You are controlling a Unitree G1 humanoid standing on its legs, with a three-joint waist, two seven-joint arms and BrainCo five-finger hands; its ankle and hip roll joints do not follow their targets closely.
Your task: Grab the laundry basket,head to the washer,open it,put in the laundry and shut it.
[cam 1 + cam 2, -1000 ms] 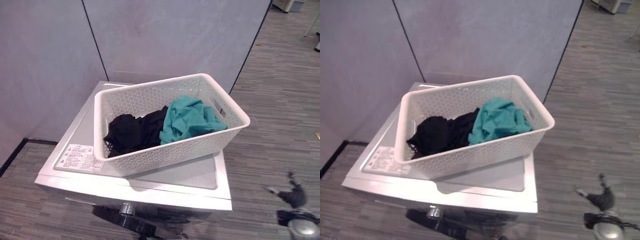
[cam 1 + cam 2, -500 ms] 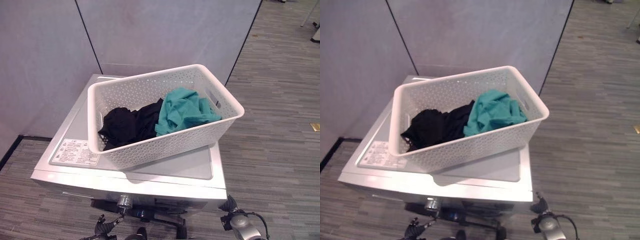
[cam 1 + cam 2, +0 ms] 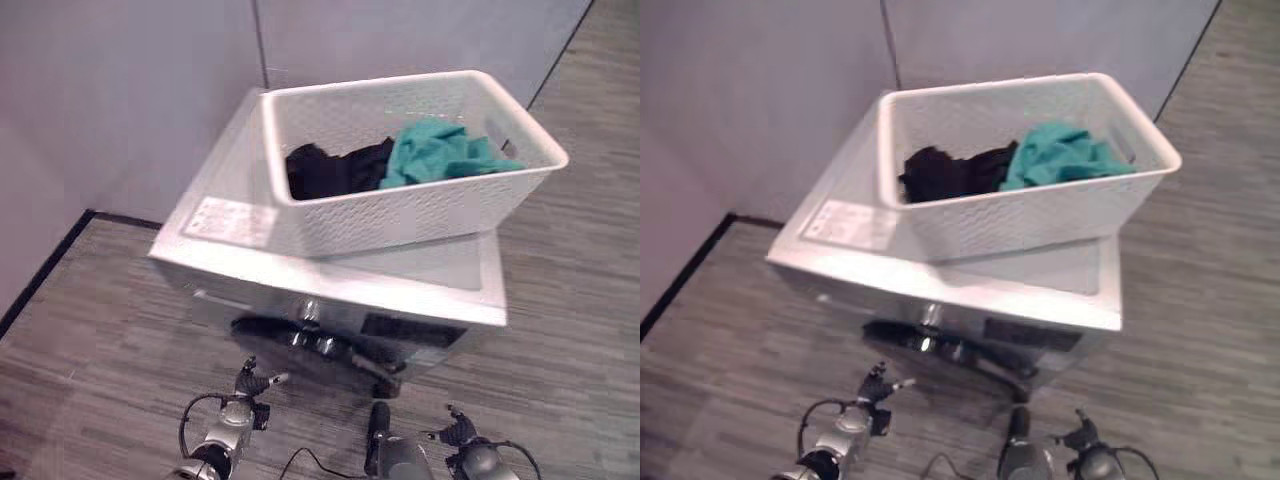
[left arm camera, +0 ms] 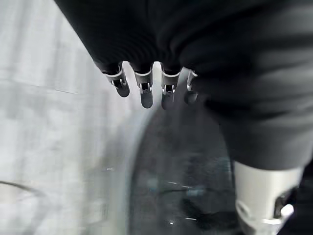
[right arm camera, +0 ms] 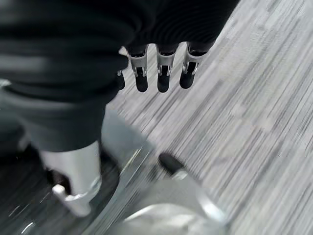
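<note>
Basket (image 3: 420, 210) with laundry (image 3: 440, 155) sits on washer (image 3: 440, 275); both hands (image 3: 250, 385) (image 3: 455, 435) hang loose-fingered below.

Soft, even indoor light falls from overhead, dim toward the grey partition walls (image 3: 130, 90). Pale glare washes the washer (image 3: 330, 290) top at its front edge, toward 6 o'clock. The laundry basket (image 3: 420, 215) casts a soft shadow beneath itself. Both wrist views are smeared with motion blur, the floor (image 5: 254, 98) streaked.
</note>
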